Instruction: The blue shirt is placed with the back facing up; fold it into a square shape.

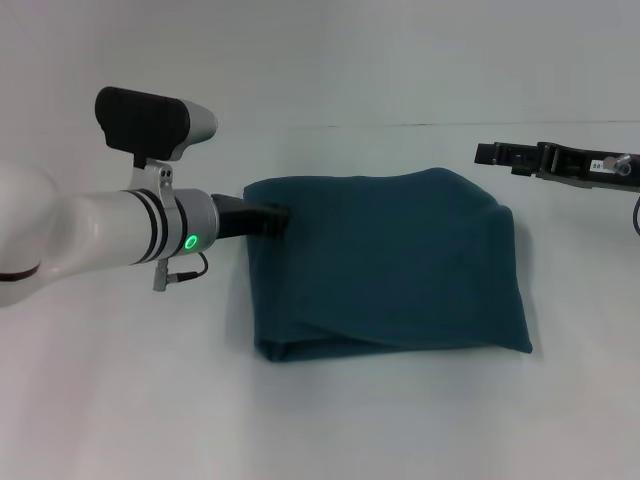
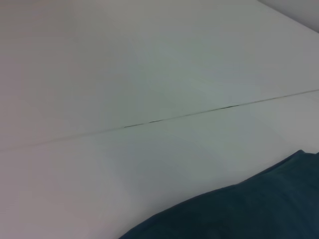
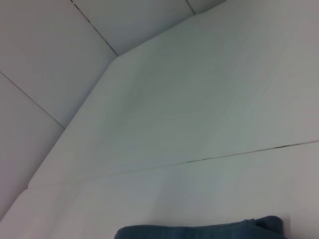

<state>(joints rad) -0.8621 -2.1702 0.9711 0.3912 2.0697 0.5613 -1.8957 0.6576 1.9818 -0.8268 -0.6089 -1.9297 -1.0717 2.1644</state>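
Nearest us, the near edge of the blue shirt [image 1: 385, 262] shows stacked layers; it lies mid-desk [image 1: 120, 400], already folded to a rough square. Our left gripper [image 1: 276, 220] sits at its far-left corner, fingers meeting the cloth; we cannot tell whether they pinch it. Our right gripper [image 1: 492, 153] hovers beyond the far-right corner, apart from the cloth, fingers' state unclear. We judge the knit light, limp and prone to sliding, best pinched at corners through every layer.

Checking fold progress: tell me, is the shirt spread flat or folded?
Folded: the blue shirt lies as a compact, roughly square bundle with layered edges; left hand at its edge.
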